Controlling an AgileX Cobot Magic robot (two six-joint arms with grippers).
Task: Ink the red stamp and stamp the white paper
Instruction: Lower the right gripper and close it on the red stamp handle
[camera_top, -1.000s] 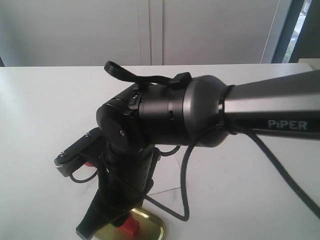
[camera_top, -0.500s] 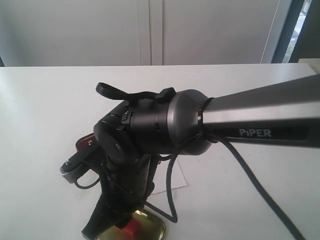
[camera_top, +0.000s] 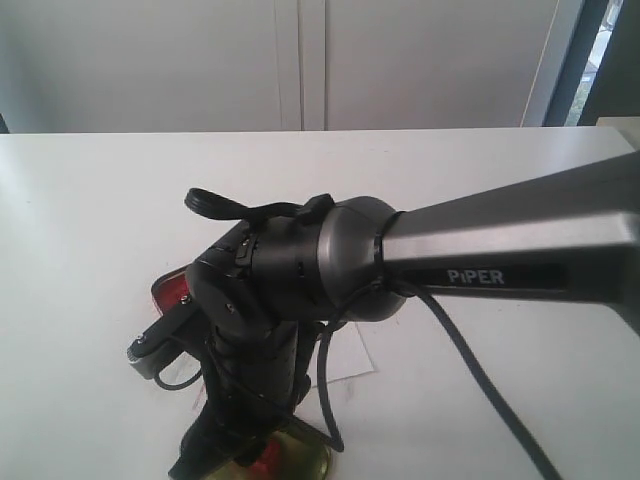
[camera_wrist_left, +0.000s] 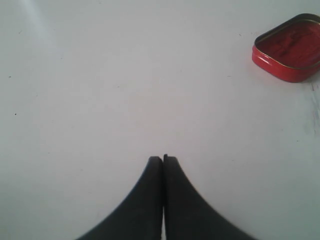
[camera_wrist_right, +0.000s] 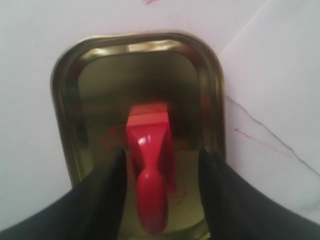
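In the exterior view, my right arm (camera_top: 480, 250) fills the middle and blocks most of the work area. Only a corner of the paper (camera_top: 350, 365) shows past it, and the tin (camera_top: 170, 292) is a red sliver beside the wrist. The lid (camera_top: 305, 462) is cut by the frame's lower edge. The stamp (camera_top: 265, 458) there is a small red patch, shape unreadable. My right gripper (camera_top: 230, 460) is dark on dark in this view, so its opening cannot be judged from here.

The right wrist view settles it. The stamp (camera_wrist_right: 149, 165) sits inside the gold lid (camera_wrist_right: 65, 100), between my two fingers (camera_wrist_right: 105, 200). The right gripper (camera_wrist_right: 161, 152) is released, jaws spread either side of the stamp. Gold floor shows on one side; on the other I cannot tell whether the pad touches. The stamp is all red and glossy, with a square flat base and a narrower rounded knob. The knob end points toward my wrist and its tip is blurred. Red smears mark the lid floor around it. The paper (camera_wrist_right: 280, 90) lies just beside the lid and carries a thin red streak.

In the left wrist view, my left gripper (camera_wrist_left: 163, 161) is clenched, fingers pressed together with nothing between, over bare table (camera_wrist_left: 100, 100). The tin (camera_wrist_left: 287, 47) lies well apart from it, open, red inside, clipped by the frame edge.
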